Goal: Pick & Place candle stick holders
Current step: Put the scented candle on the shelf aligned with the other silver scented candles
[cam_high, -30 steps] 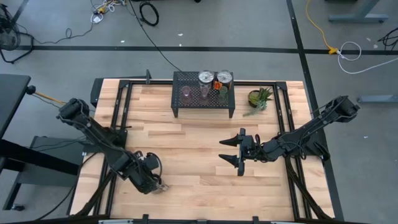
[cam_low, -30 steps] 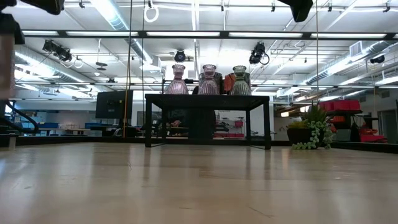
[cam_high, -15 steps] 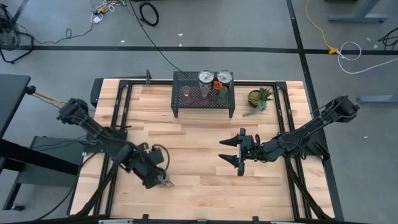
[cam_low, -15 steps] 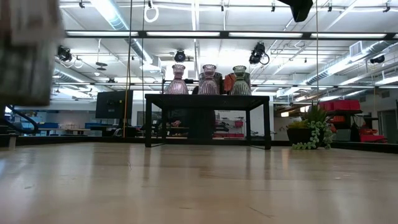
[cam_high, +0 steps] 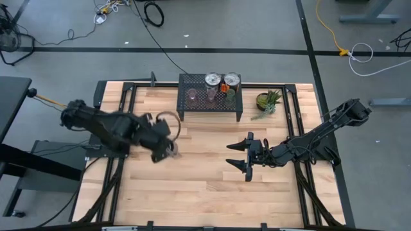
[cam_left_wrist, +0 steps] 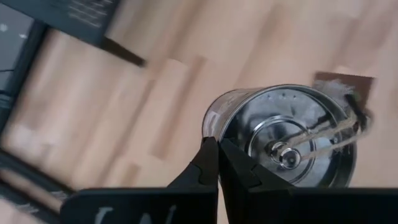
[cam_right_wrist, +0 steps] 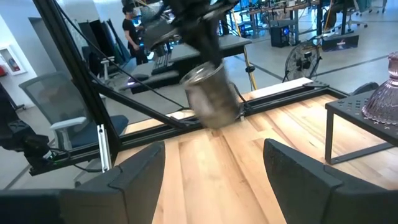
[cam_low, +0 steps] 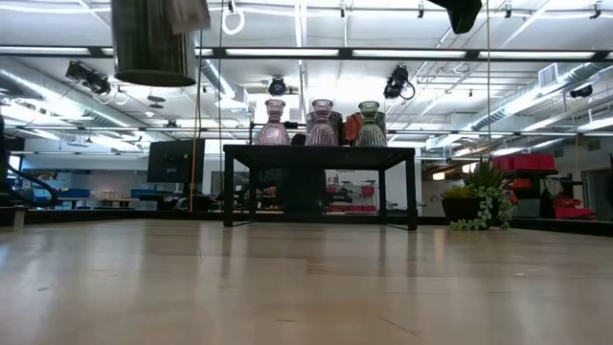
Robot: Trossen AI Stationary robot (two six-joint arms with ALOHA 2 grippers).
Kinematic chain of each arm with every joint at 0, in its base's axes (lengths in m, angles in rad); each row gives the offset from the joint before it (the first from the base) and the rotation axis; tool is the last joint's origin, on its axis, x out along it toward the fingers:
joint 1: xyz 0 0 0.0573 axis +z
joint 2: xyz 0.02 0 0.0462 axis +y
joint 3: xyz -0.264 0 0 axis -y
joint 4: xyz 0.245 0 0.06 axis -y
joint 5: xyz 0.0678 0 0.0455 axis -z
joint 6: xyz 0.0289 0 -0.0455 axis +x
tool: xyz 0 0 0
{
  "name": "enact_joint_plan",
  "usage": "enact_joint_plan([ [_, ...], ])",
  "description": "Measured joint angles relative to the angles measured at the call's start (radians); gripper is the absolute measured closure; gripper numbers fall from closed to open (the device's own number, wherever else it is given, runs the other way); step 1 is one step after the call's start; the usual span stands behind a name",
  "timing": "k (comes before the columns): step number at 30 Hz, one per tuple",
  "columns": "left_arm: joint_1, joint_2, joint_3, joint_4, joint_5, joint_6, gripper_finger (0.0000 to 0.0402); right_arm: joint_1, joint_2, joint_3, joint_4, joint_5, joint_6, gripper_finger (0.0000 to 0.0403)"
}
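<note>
My left gripper [cam_high: 162, 136] is shut on a shiny silver round metal holder [cam_left_wrist: 283, 137], high above the table's left half; twine and a brown tag [cam_left_wrist: 346, 88] hang on it. It also shows in the low view [cam_low: 153, 43] and the right wrist view [cam_right_wrist: 211, 96]. My right gripper [cam_high: 239, 156] is open and empty over the table's right middle. The black mesh rack [cam_high: 210, 108] bears two silver holders [cam_high: 212, 79], one with an orange part [cam_high: 224, 87], plus two pinkish glass holders [cam_low: 275, 125] and an olive-green one [cam_low: 370, 125]. My left gripper pinches the silver holder's rim wall [cam_left_wrist: 210, 127], with one finger inside the cup and one outside. The fingers come from above, pointing down. The holder hangs below them with its open mouth up, slightly tilted and lifted clear of the table.
A spiky green potted plant [cam_high: 267, 101] stands right of the rack. Black frame rails [cam_high: 122, 102] run along the table's sides. Bare wood lies in front of the rack [cam_high: 205, 141]. People show in the room beyond [cam_right_wrist: 132, 28].
My left gripper has gone up and from near the table's near-left corner toward the far edge and the rack, carrying the silver holder. The holder has risen high above the table, staying in the hold.
</note>
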Motion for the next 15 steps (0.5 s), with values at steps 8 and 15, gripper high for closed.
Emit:
enact_joint_plan([
  [8,0.267,-0.026,0.07,-0.079,-0.02,0.223,0.0401,0.0,0.0,0.0,0.0,0.0,-0.009,0.0134],
  [15,0.551,-0.067,0.071,-0.039,0.011,0.406,0.0401,0.0,0.0,0.001,0.003,-0.001,-0.017,0.0134],
])
